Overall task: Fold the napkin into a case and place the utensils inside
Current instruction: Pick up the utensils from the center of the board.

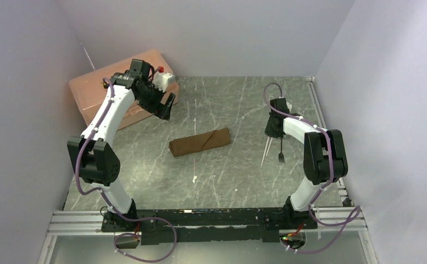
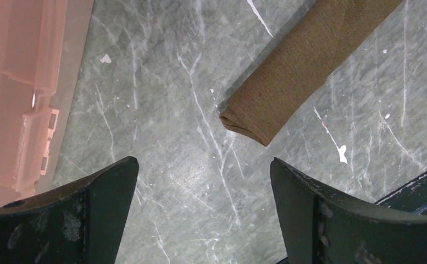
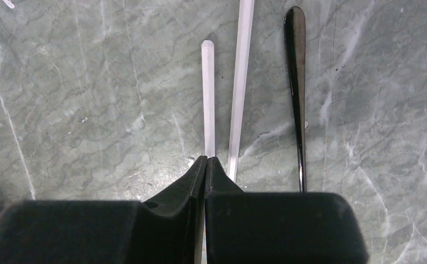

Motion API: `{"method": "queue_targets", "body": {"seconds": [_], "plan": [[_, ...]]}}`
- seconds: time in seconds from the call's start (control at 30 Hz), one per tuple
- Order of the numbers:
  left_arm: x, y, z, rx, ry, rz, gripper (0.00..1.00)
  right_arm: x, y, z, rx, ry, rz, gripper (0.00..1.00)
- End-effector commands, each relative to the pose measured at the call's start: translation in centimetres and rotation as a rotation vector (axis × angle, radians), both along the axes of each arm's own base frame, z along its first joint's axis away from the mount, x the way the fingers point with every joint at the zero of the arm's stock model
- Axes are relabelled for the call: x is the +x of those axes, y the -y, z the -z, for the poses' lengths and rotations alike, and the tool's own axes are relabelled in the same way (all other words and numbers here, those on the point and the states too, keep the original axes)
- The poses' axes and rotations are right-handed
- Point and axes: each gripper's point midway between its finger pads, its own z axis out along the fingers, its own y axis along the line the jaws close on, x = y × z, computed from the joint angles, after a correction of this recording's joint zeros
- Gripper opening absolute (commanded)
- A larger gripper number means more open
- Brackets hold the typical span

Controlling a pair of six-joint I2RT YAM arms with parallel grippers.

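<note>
The brown napkin (image 1: 200,142) lies in the middle of the table, folded into a narrow flat case with a diagonal flap. Its near end shows in the left wrist view (image 2: 304,60). My left gripper (image 1: 164,107) hangs open and empty above the table to the left of the case (image 2: 204,165). The utensils (image 1: 267,149) lie at the right: two silvery pieces (image 3: 241,82) and a dark shiny fork (image 1: 281,151), whose handle (image 3: 296,82) also shows in the right wrist view. My right gripper (image 3: 206,159) is shut on the shorter silvery utensil (image 3: 207,99), low at the table.
A pink box (image 1: 117,91) stands at the back left, beside my left gripper, and its edge shows in the left wrist view (image 2: 24,82). Grey walls close the table on three sides. A small white speck (image 1: 194,179) lies in front of the case.
</note>
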Motion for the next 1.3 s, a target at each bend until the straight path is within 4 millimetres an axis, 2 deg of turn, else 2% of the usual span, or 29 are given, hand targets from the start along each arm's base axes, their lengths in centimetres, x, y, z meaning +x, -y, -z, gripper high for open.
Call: {"method": "queue_targets", "body": {"seconds": [0.0, 0.13, 0.23, 0.27, 0.43, 0.57, 0.77, 0.87, 0.93, 1.03, 1.1, 1.2, 1.27], "plan": [[-0.1, 0.5, -1.0, -0.034, 0.029, 0.015, 0.95, 1.2, -0.1, -2.5, 0.01, 0.065, 0.008, 0.07], [-0.1, 0.7, -0.9, -0.047, 0.03, 0.015, 0.95, 1.1, -0.6, -1.6, 0.025, 0.037, -0.014, 0.1], [-0.3, 0.8, -0.8, -0.055, 0.024, 0.018, 0.95, 0.9, -0.7, -0.5, 0.028, 0.0, -0.025, 0.29], [-0.4, 0.8, -0.7, -0.054, 0.021, 0.02, 0.95, 0.8, -0.8, -0.3, 0.029, -0.003, -0.026, 0.32], [-0.3, 0.3, -0.3, -0.022, 0.023, 0.029, 0.95, 0.4, -0.7, 0.1, 0.026, -0.005, -0.026, 0.34], [-0.1, 0.4, -0.5, -0.029, 0.023, 0.031, 0.95, 0.5, -1.3, 0.8, 0.053, -0.018, -0.041, 0.32], [0.3, 0.4, -0.2, -0.026, 0.022, 0.032, 0.95, 1.1, -3.9, 1.7, 0.084, -0.034, -0.089, 0.23], [0.6, 0.6, 0.0, -0.035, 0.007, 0.036, 0.95, 1.4, -4.9, 2.0, 0.056, -0.046, -0.122, 0.14], [0.6, 1.1, 0.0, -0.055, -0.007, 0.047, 0.95, 1.6, -5.1, 2.0, 0.035, -0.047, -0.142, 0.0], [0.6, 2.1, 0.1, -0.101, -0.021, 0.091, 0.95, 2.1, -5.6, 1.2, 0.033, -0.02, -0.186, 0.0], [0.8, 2.7, -0.1, -0.127, -0.019, 0.127, 0.95, 2.8, -6.3, -0.2, 0.05, 0.023, -0.232, 0.0], [1.6, 3.6, -0.7, -0.162, 0.017, 0.199, 0.95, 3.8, -8.7, -4.1, 0.104, 0.13, -0.346, 0.0], [1.8, 4.7, -2.0, -0.204, 0.066, 0.28, 0.95, 4.2, -11.3, -7.6, 0.15, 0.214, -0.473, 0.0]]}}
